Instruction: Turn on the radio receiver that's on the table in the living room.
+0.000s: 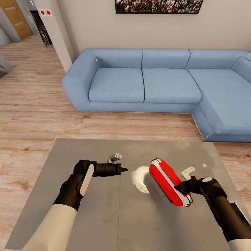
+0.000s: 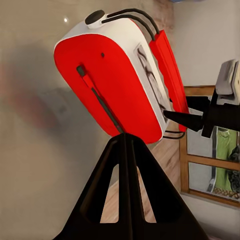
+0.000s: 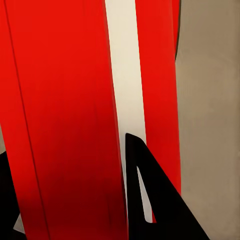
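The radio receiver [image 1: 169,182] is bright red with a white-silver band, and it is held tilted on its edge above the table [image 1: 87,209]. My right gripper [image 1: 180,190] is shut on its lower end, and a black finger [image 3: 145,195] lies against the white band. My left gripper [image 1: 124,169] is shut with nothing in it. It points at the radio's red face [image 2: 110,80] from a short gap away, and its joined fingertips [image 2: 125,137] sit just under the radio's thin side slot. The living room lies around the table.
A light blue L-shaped sofa [image 1: 157,83] stands beyond the table across a strip of wood floor [image 1: 35,115]. A framed crowd photo [image 1: 158,6] hangs on the beige wall. A white pillar [image 1: 55,35] and a doorway lie at the far left.
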Robot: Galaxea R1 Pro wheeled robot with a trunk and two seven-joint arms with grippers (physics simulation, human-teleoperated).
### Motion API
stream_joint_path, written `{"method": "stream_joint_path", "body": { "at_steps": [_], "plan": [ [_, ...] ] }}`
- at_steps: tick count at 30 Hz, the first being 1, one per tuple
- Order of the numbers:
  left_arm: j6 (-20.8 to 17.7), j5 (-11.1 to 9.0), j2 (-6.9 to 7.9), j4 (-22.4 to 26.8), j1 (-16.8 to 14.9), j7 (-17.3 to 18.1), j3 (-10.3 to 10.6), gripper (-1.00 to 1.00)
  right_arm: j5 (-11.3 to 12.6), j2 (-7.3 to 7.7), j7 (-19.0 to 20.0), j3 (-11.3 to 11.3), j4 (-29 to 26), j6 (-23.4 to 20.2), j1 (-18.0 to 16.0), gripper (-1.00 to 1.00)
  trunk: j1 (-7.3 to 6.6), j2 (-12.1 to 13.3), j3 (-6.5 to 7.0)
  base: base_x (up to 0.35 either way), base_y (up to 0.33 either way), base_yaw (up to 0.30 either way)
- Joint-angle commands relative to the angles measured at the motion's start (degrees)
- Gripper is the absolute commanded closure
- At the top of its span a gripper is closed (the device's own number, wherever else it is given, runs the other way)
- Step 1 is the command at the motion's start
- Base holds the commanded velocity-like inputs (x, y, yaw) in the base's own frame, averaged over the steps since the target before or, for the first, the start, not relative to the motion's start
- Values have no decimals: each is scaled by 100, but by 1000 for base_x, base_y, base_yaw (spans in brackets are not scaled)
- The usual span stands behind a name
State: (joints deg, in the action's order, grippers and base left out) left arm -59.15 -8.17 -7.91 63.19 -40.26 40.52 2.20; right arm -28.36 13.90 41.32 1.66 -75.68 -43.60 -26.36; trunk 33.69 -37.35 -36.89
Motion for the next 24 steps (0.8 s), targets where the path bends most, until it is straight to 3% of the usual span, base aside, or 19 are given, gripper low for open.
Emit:
{"method": "stream_joint_path", "body": {
  "at_steps": [1,10,16,24],
  "plan": [
    [0,0,0,0,0,0,0,100,14,-1,0,0,0,-1,-1,100,0,0,0,0,0,0],
    [0,0,0,0,0,0,0,100,33,1,-1,0,1,0,-1,100,0,0,0,0,0,0],
    [0,0,0,0,0,0,1,100,256,14,4,1,0,0,-1,100,0,0,0,0,0,0],
    [0,0,0,0,0,0,0,100,318,16,0,1,0,0,-1,100,0,0,0,0,0,0]
  ]
}}
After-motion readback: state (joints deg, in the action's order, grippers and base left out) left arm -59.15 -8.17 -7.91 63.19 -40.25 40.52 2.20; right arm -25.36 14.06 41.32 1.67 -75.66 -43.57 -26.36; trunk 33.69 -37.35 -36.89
